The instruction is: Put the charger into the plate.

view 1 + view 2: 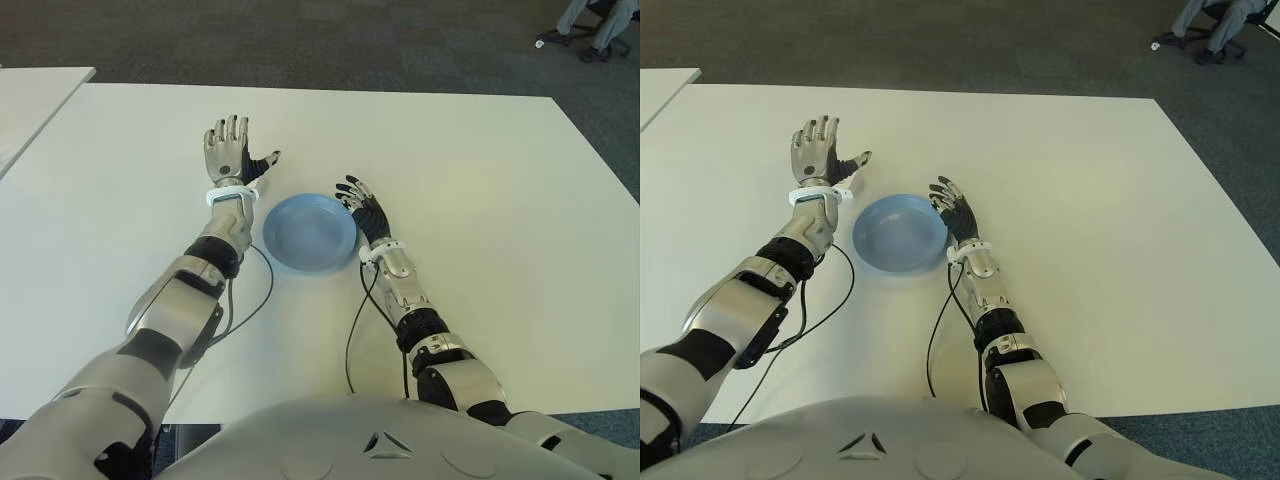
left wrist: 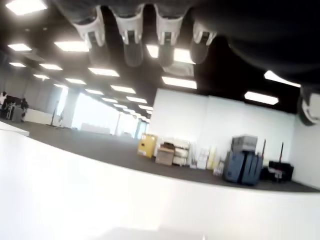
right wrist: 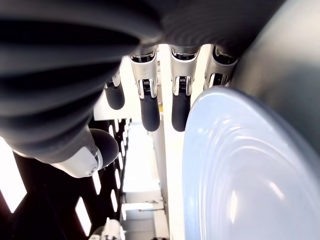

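Charger not visible anywhere; round pale-blue plate [image 1: 310, 231] on white table [image 1: 480, 180] empty. Left hand [image 1: 228, 150] and right hand [image 1: 363, 208] flank it, fingers spread, holding nothing. Task unstarted.

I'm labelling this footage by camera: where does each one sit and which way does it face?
Eye views: on the head, looking down at the white table, both arms, blue plate.
Left wrist: under the left hand, facing out across the room; fingers show.
Right wrist: by the right hand, facing the plate.
Shared: plate; no charger seen.
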Robot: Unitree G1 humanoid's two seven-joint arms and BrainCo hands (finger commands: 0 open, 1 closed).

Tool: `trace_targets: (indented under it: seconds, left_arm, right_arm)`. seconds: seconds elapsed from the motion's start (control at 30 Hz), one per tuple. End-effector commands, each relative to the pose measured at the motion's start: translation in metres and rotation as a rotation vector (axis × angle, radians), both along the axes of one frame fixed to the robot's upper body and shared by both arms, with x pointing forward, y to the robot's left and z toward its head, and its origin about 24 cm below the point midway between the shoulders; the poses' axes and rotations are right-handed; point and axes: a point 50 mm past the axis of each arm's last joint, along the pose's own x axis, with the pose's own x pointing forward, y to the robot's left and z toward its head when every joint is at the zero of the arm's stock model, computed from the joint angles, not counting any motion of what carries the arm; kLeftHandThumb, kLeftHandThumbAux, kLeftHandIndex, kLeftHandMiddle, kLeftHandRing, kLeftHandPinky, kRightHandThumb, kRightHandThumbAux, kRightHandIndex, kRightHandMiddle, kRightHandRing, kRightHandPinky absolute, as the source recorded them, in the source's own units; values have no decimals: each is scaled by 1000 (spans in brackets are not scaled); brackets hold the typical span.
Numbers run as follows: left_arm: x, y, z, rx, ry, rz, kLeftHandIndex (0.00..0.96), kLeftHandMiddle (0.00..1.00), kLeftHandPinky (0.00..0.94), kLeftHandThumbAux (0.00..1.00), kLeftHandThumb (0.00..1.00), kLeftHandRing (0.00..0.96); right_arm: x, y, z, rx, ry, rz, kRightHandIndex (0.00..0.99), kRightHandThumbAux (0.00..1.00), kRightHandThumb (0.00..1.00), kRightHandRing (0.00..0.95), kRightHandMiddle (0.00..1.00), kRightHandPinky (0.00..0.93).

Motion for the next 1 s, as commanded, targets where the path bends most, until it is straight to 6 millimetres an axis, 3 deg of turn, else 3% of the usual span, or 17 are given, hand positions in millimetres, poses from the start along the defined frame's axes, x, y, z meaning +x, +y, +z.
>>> trace_targets:
  seconds: [0.03,0.6,1.0]
  left_arm:
    - [-1,5,-9,69,119,-23,0,0,0,211,297,0]
    - [-8,13,-27,102,352,-36,0,0,0,196,179,0]
    - [-19,18,-44,41,444,2,0,0,0,212,173,0]
  right_arm:
    - [-12,2,-17,6,89,-10,115,607,0,209,233,182]
    - [-11,-2,-17,-3,83,-34,124,609,0,223,251,186]
    - [-9,-7,-18,-2,85,-48,102,603,0,211,237,179]
